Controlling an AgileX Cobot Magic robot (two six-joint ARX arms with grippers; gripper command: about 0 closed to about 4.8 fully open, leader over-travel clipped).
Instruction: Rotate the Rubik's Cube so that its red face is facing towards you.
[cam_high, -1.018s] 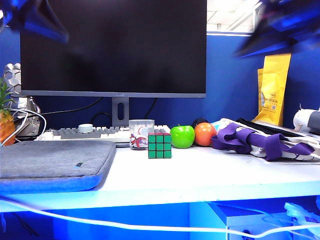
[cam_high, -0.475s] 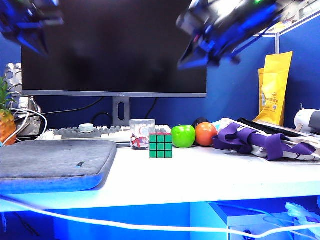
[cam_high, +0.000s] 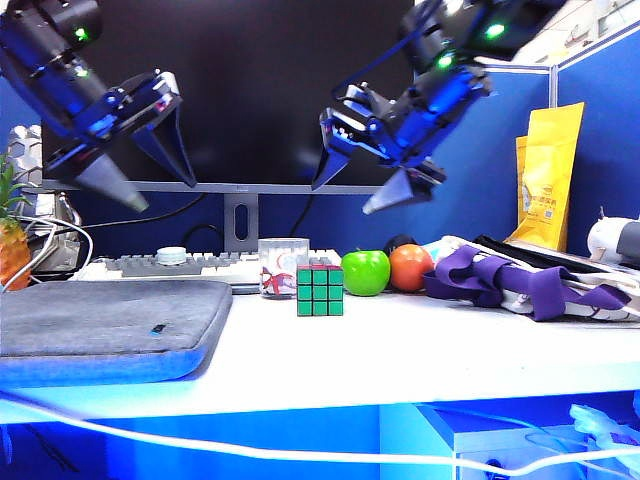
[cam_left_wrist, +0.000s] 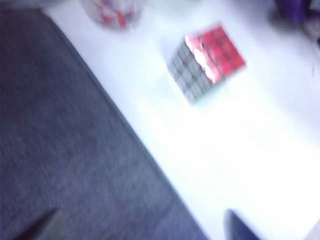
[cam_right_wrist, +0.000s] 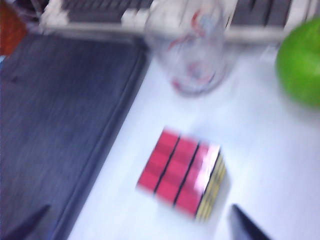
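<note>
Both arms just swung down with left hand (cam_high: 135, 165) and right hand (cam_high: 365, 180) spread apart above the untouched Rubik's Cube (cam_high: 320, 291), whose red face (cam_right_wrist: 175, 170) points up, green toward us, so the turn hasn't started.

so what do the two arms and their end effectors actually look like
Both arms are dark, black-looking with a blue sheen, and carry small lit green lights on their upper housings. The left end effector and the right end effector each have two long, pointed, wedge-shaped fingers. The right arm has a thin dark cable looping along it. No readable markings.
</note>
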